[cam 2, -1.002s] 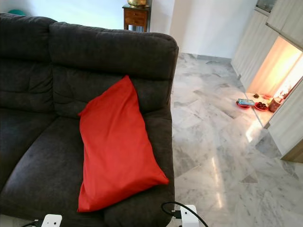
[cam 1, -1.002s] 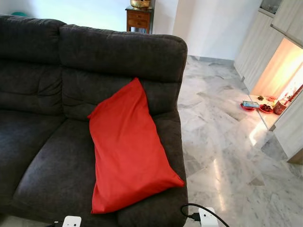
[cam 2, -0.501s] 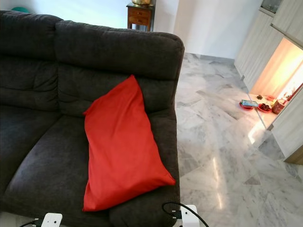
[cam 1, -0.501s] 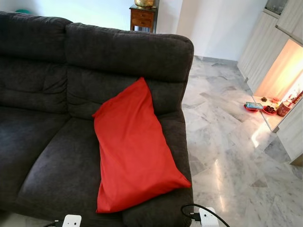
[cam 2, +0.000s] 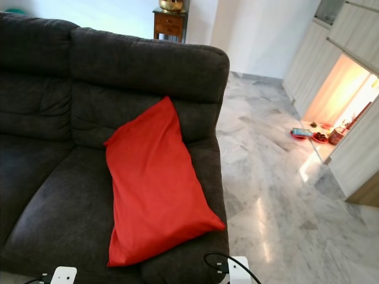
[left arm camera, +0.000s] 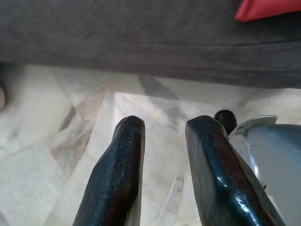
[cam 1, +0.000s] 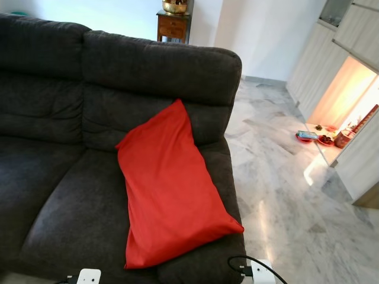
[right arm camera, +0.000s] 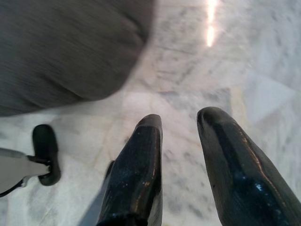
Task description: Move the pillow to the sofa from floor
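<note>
You had 2 grippers, both empty. Left gripper (left arm camera: 162, 134) hung low over the marble floor (left arm camera: 42, 127) just in front of the sofa base, its 2 black fingers (left arm camera: 117, 179) parted by a narrow gap w/ nothing between. Right gripper (right arm camera: 178, 125) was the same: 2 fingers (right arm camera: 138, 174) a little apart, holding nothing, above the floor by the sofa's rounded corner. In that wrist view a black foot-like part (right arm camera: 46, 153) on a silver limb sat on the tiles.

You had 1 pillow (cam 1: 172, 192), red, and it was already on the sofa (cam 1: 71, 118), not on the floor. It lay on the right-hand seat cushion against the arm at the sofa's right end. Long axis ran front-to-back w/ a slight slant: upper corner pointed up, leaning on the backrest; the lower end spread toward the seat's front edge, its right corner poking out over the arm. A red corner also showed in the left wrist view (left arm camera: 268, 9), above the sofa's front.

Around it: 1 dark grey sofa w/ 2 back sections in sight, 1 small wooden cabinet (cam 1: 172, 26) behind it w/ a brass bowl (cam 1: 174, 6) on top. To the right, open marble, pale cupboards (cam 1: 331, 53), a lit niche w/ small dishes (cam 1: 323, 137) on the floor. At the bottom edge 2 white blocks (cam 1: 89, 276) showed, 1 w/ a black cable (cam 1: 249, 263) looping.
</note>
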